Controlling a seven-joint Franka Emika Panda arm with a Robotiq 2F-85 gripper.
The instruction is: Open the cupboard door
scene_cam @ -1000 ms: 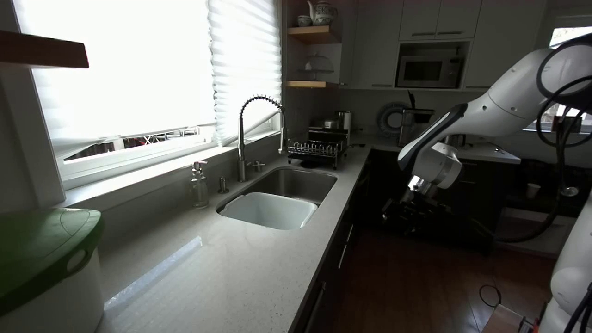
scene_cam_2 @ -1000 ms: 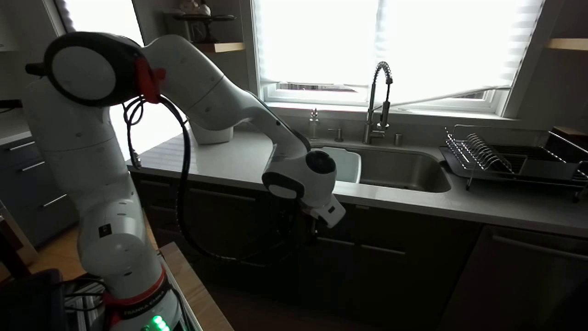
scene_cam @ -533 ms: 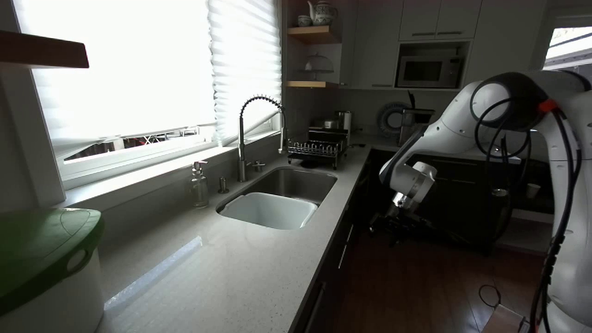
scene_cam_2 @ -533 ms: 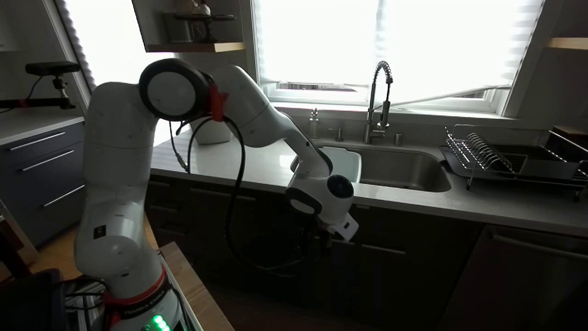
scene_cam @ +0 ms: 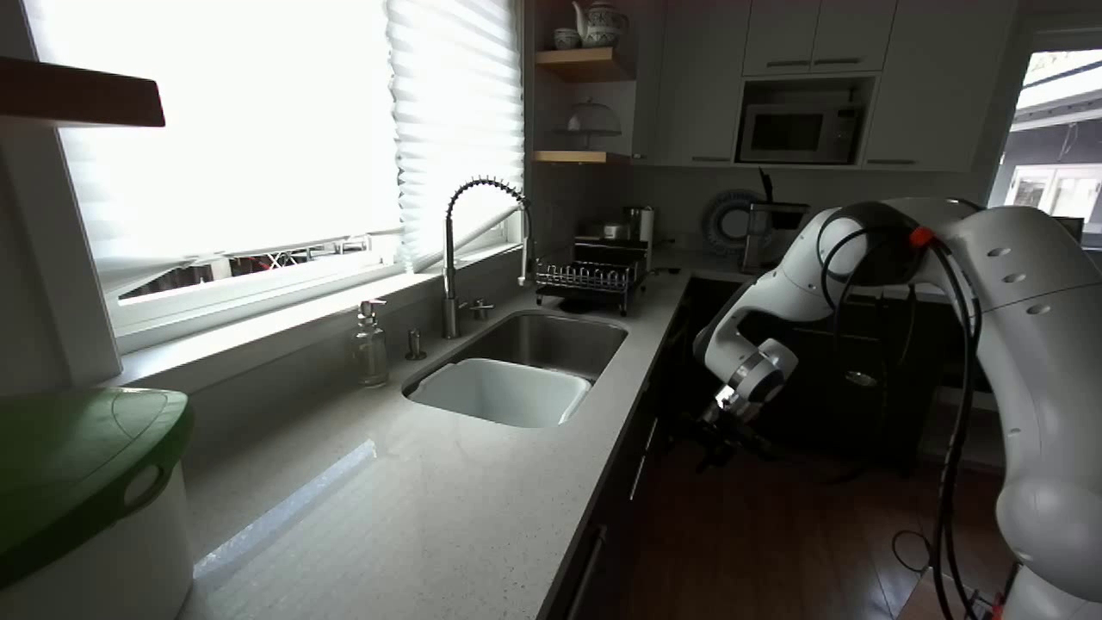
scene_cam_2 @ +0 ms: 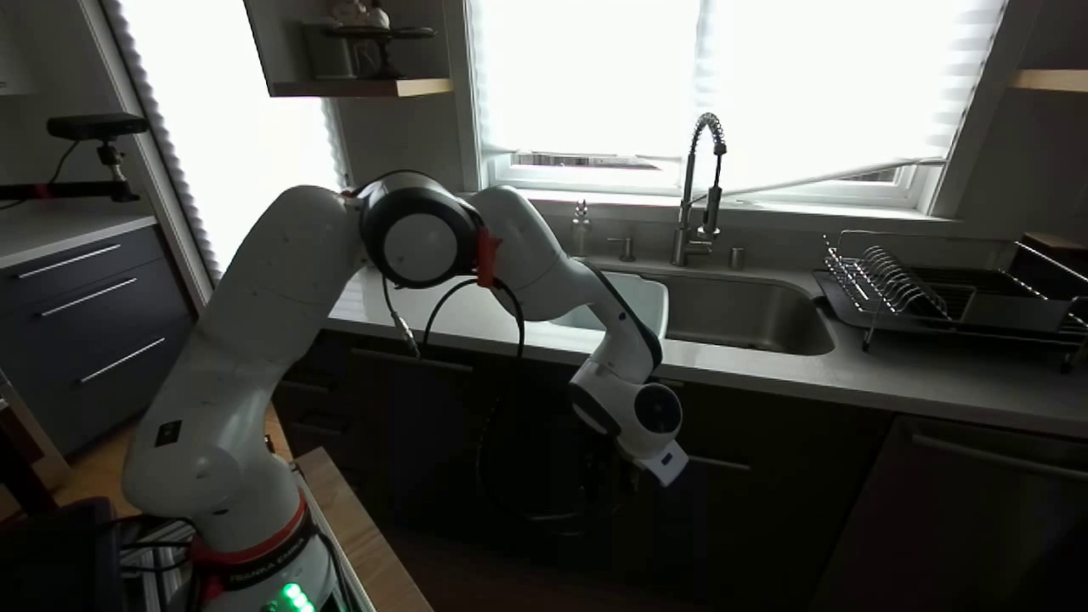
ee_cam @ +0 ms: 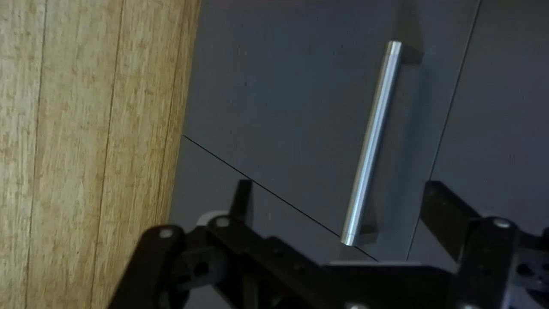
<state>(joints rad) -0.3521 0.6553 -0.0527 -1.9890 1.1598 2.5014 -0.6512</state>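
A dark grey cupboard door [ee_cam: 300, 94] with a silver bar handle [ee_cam: 373, 141] fills much of the wrist view. My gripper [ee_cam: 339, 186] is open there, with one finger on each side of the handle's lower end in the picture. Nothing is between the fingers in contact, and the handle appears apart from them. In an exterior view the gripper [scene_cam: 713, 435] hangs in front of the dark lower cabinets, below counter height. In an exterior view it is a dark shape [scene_cam_2: 608, 476] before the under-sink doors, where one handle [scene_cam_2: 719, 464] shows. The doors look shut.
The counter [scene_cam_2: 765, 374] overhangs above the gripper, with a sink [scene_cam_2: 748, 314], a white tub [scene_cam: 504, 392] and a dish rack [scene_cam_2: 952, 289]. A dishwasher [scene_cam_2: 977, 510] stands beside the doors. A loose cable [scene_cam: 956, 413] hangs from the arm. Wooden floor [ee_cam: 77, 150] lies below.
The arm has leaned forward and its elbow has dropped. The gripper has moved toward the lower cabinets and down. The doors have not moved.
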